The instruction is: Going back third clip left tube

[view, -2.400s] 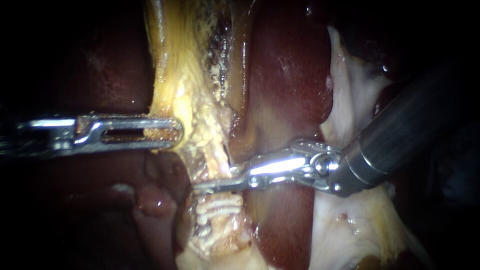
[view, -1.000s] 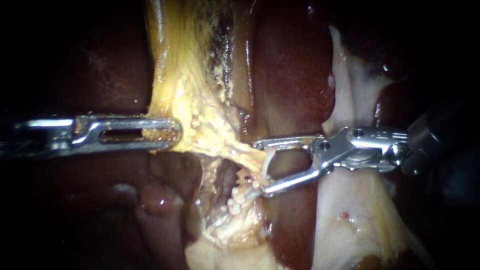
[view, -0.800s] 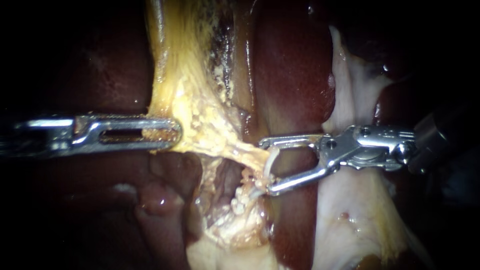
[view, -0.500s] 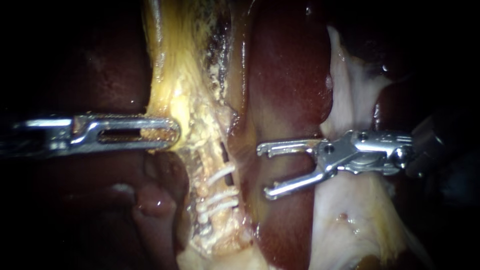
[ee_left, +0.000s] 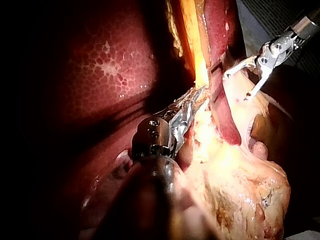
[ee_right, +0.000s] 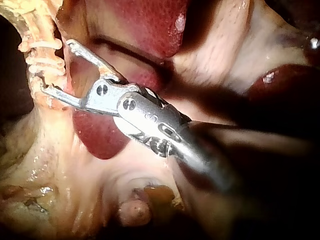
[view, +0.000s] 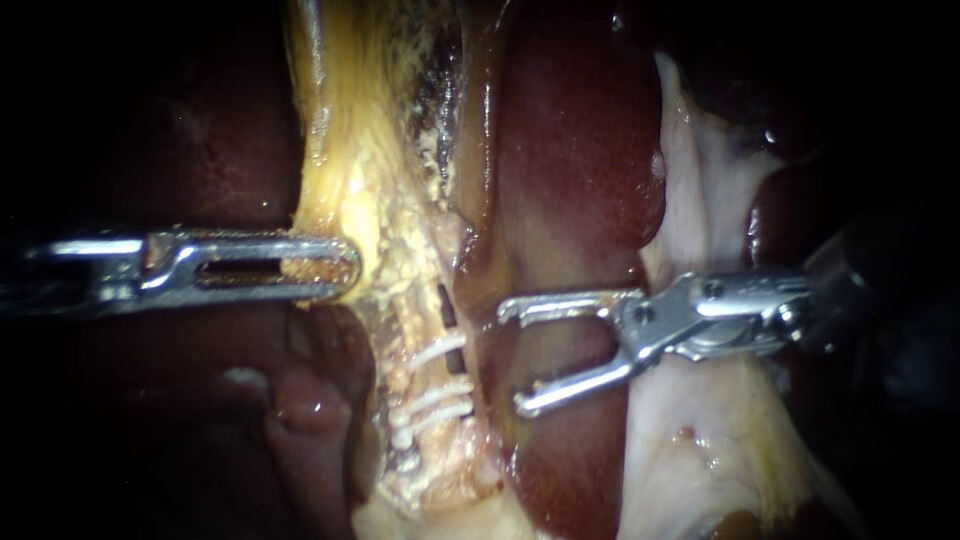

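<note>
My right instrument [view: 511, 357] hangs with jaws spread, gripping nothing, just beside the white clips [view: 433, 396] on the left tube [view: 405, 300], over the liver [view: 580, 150]. My left instrument [view: 343, 268] clamps yellow tissue [view: 345, 150] near that tube.

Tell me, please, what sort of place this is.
Probably a surgical practice bench: a liver lying in the open, white clips on a tube, and my right instrument with open jaws beside them.

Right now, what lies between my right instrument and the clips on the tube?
In the endoscope view, only a narrow bare strip of liver edge; the right instrument stands open, clear of the clips.
</note>
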